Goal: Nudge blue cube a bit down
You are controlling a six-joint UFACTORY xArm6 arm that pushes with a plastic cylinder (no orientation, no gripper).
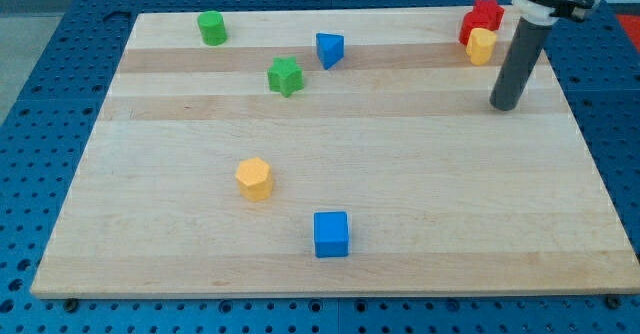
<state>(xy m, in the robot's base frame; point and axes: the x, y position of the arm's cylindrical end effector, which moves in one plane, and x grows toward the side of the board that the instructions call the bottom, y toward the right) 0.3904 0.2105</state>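
Observation:
The blue cube sits on the wooden board near the view's bottom, a little left of centre. My tip rests on the board at the upper right, far from the blue cube, up and to its right. The dark rod rises from the tip toward the view's top right corner. The tip stands just below and right of a yellow block and a red block.
A yellow hexagonal block lies up and left of the blue cube. A green star block, a blue triangular block and a green cylinder-like block lie near the top. The board's edges border a blue perforated table.

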